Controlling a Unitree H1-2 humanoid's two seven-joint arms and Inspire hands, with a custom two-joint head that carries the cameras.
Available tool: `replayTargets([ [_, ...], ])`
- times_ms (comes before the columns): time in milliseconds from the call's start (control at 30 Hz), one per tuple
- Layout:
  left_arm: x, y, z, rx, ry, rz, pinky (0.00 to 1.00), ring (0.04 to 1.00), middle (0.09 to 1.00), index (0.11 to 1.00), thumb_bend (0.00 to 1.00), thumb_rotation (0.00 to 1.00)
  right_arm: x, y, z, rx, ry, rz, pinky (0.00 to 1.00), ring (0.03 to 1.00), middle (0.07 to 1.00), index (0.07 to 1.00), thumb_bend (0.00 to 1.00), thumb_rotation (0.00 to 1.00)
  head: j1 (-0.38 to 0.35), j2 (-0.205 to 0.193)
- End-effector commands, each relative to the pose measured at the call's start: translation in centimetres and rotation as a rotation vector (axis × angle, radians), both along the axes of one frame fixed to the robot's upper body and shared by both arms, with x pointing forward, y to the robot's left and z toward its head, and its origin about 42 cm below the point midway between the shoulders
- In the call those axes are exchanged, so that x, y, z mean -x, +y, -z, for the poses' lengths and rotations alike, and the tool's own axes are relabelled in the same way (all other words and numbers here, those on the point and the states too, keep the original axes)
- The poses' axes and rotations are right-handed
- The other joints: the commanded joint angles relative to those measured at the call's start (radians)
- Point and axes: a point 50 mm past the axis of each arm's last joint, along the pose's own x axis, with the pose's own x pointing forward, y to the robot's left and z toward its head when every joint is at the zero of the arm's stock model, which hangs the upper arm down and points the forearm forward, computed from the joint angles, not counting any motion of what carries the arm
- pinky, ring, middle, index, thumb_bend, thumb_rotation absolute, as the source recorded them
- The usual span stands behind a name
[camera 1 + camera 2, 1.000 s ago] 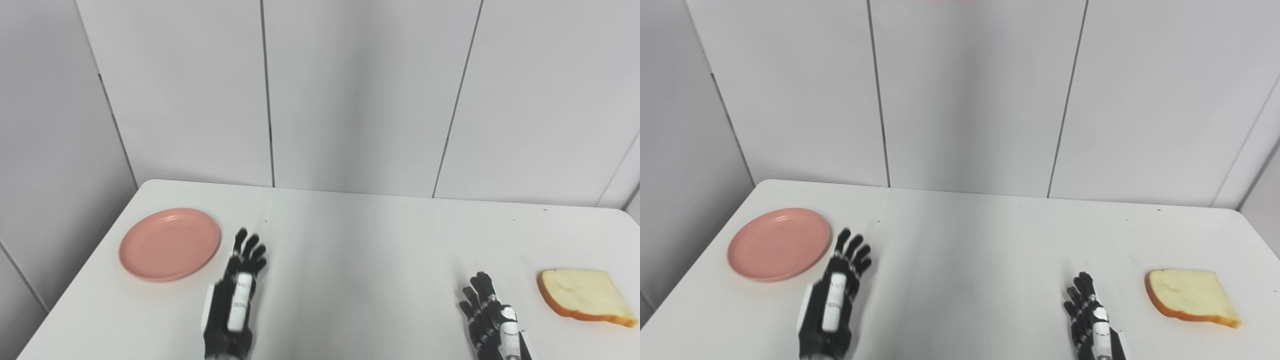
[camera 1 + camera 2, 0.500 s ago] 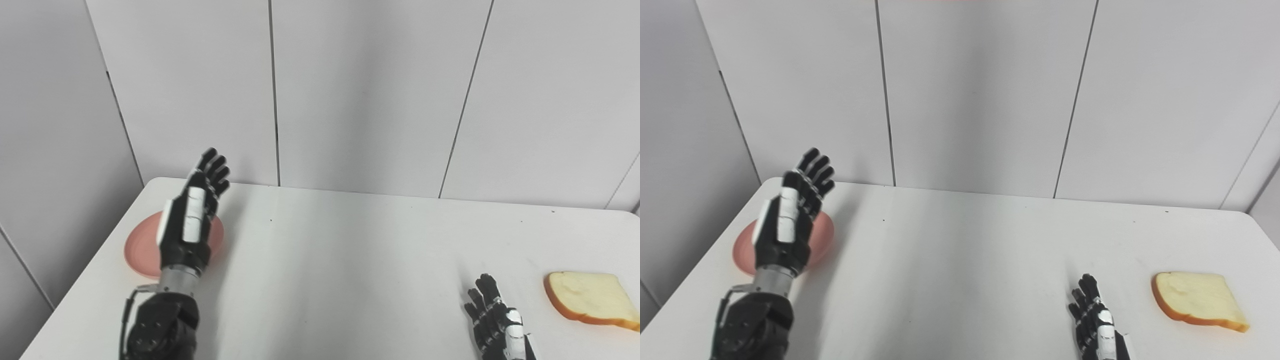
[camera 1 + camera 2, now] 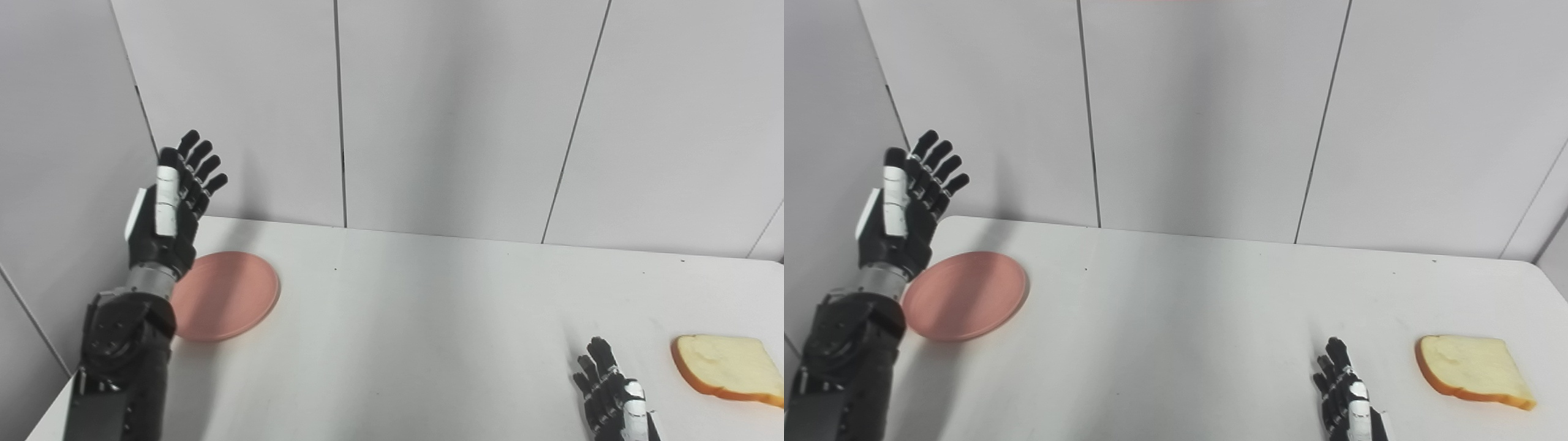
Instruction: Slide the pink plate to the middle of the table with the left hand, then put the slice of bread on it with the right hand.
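Observation:
The pink plate (image 3: pixel 226 295) lies flat near the table's left edge. My left hand (image 3: pixel 168 214) is open and raised well above the table, up and to the left of the plate, fingers pointing up, holding nothing. The slice of bread (image 3: pixel 729 369) lies flat at the table's right side. My right hand (image 3: pixel 612 401) is open and low at the bottom edge, left of the bread and apart from it. The plate (image 3: pixel 964 295), left hand (image 3: pixel 903 211), bread (image 3: pixel 1473 371) and right hand (image 3: pixel 1344 398) also show in the right eye view.
The white table (image 3: pixel 429 318) runs back to a grey panelled wall (image 3: pixel 459 110). Its left edge lies close beside the plate, next to a side wall panel (image 3: pixel 55 153).
My left hand has risen from the table beside the plate, passed over it, and now stands high at its left. The right hand, plate and bread have stayed put. The camera has shifted a little.

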Motion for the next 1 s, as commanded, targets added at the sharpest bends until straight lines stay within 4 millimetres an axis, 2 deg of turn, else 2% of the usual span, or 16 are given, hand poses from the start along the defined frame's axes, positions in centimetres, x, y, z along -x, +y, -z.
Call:
replayTargets([
  [0, -1.0, 1.7, -3.4, -0.031, -0.117, -0.008, 0.86, 0.932, 0.945, 0.916, 0.97, 0.88, 3.0, -0.4, 5.4, -0.021, 0.210, 0.021, 1.00, 1.000, 1.000, 0.955, 0.68, 1.00, -0.001, 0.001],
  [267, -2.7, 6.0, -1.5, -0.036, -0.078, -0.065, 0.85, 0.934, 0.939, 0.915, 0.99, 0.86, 3.0, -0.5, 5.4, -0.012, 0.209, 0.022, 1.00, 1.000, 1.000, 0.953, 0.68, 1.00, -0.003, 0.004],
  [333, -3.1, 7.1, -0.8, -0.033, -0.063, -0.073, 0.82, 0.921, 0.938, 0.910, 1.00, 0.85, 3.0, -0.5, 5.4, -0.014, 0.210, 0.023, 1.00, 1.000, 1.000, 0.952, 0.68, 1.00, -0.004, 0.005],
  [567, -4.1, 9.6, 1.5, -0.033, -0.026, -0.093, 0.80, 0.921, 0.927, 0.914, 1.00, 0.86, 3.2, -0.5, 5.3, -0.019, 0.210, 0.025, 1.00, 1.000, 1.000, 0.953, 0.67, 1.00, -0.007, 0.010],
  [967, -4.5, 11.4, 6.1, -0.017, 0.077, -0.159, 0.81, 0.932, 0.957, 0.959, 0.98, 0.85, 3.3, -0.6, 5.2, -0.020, 0.212, 0.027, 1.00, 1.000, 0.982, 0.931, 0.70, 1.00, -0.014, 0.018],
])
